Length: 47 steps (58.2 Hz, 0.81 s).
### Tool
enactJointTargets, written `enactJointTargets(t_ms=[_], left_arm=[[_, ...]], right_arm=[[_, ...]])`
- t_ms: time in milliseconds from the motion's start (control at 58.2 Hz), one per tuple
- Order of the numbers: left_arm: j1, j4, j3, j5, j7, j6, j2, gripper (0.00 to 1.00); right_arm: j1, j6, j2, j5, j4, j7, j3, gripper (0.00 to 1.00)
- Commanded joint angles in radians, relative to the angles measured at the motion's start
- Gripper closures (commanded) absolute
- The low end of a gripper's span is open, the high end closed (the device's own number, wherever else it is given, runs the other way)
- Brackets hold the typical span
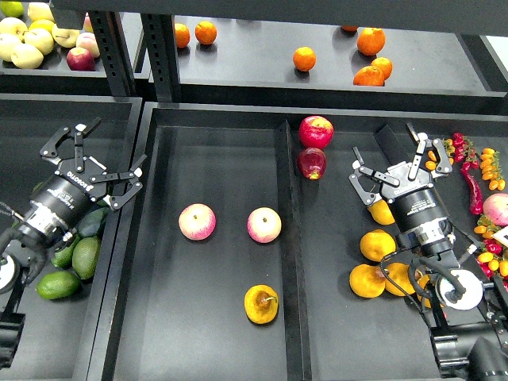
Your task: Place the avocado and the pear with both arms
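Observation:
The pear (261, 304), yellow-orange with a thin stem and a dark blotch, lies in the front of the middle tray (222, 151). Several green avocados lie in the left bin under my left arm, the clearest one (59, 285) at the front; I cannot tell which is the task's avocado. My left gripper (113, 147) is open and empty above the left bin's right edge. My right gripper (383, 143) is open and empty over the right bin, above a yellow fruit (382, 213).
Two pink apples (197, 221) (263, 225) lie mid-tray. Two red fruits (316, 131) sit right of the tray's divider (287, 206). Yellow-orange fruits (377, 244) lie under my right arm. Chillies and small tomatoes (486, 171) are far right. Oranges (304, 58) and apples (32, 40) fill the back shelf.

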State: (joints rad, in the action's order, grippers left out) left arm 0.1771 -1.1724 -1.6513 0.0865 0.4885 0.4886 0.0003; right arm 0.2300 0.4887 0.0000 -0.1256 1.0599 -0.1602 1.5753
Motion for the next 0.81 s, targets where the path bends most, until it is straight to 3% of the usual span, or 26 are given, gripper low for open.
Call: enactJointTargets(t_ms=[0, 69, 155, 240, 567, 618, 635, 704, 790], left_arm=[[-0.053, -0.029, 0.002, -0.062, 0.000, 0.000, 0.000, 0.01], [-0.073, -0.046, 0.002, -0.083, -0.010, 0.000, 0.000, 0.01], [-0.097, -0.058, 0.007, -0.102, -0.060, 0.000, 0.000, 0.01], [-0.113, -0.059, 0.021, -0.106, -0.085, 0.000, 0.000, 0.01], [-0.146, -0.067, 0.084, -0.113, -0.087, 0.000, 0.000, 0.01], [-0.145, -0.067, 0.085, -0.113, -0.087, 0.000, 0.000, 0.01], [-0.146, -0.067, 0.084, -0.113, -0.087, 0.000, 0.000, 0.01], [-0.146, -0.067, 0.082, -0.113, -0.085, 0.000, 0.000, 0.01], [-0.146, -0.067, 0.084, -0.113, -0.085, 0.000, 0.000, 0.01]], right_arm=[[0.015, 0.000, 0.000, 0.021, 0.011, 0.001, -0.003, 0.00], [0.017, 0.000, 0.000, 0.049, 0.034, -0.019, -0.011, 0.00], [0.023, 0.000, 0.000, 0.081, 0.054, -0.048, -0.052, 0.00], [0.034, 0.000, 0.000, 0.103, 0.060, -0.079, -0.104, 0.00], [0.130, 0.000, -0.250, 0.216, 0.101, -0.156, -0.362, 0.01], [0.158, 0.000, -0.305, 0.213, 0.100, -0.189, -0.416, 0.01], [0.184, 0.000, -0.355, 0.212, 0.098, -0.240, -0.464, 0.01], [0.213, 0.000, -0.413, 0.208, 0.095, -0.323, -0.527, 0.01], [0.255, 0.000, -0.465, 0.199, 0.088, -0.328, -0.598, 0.00]])
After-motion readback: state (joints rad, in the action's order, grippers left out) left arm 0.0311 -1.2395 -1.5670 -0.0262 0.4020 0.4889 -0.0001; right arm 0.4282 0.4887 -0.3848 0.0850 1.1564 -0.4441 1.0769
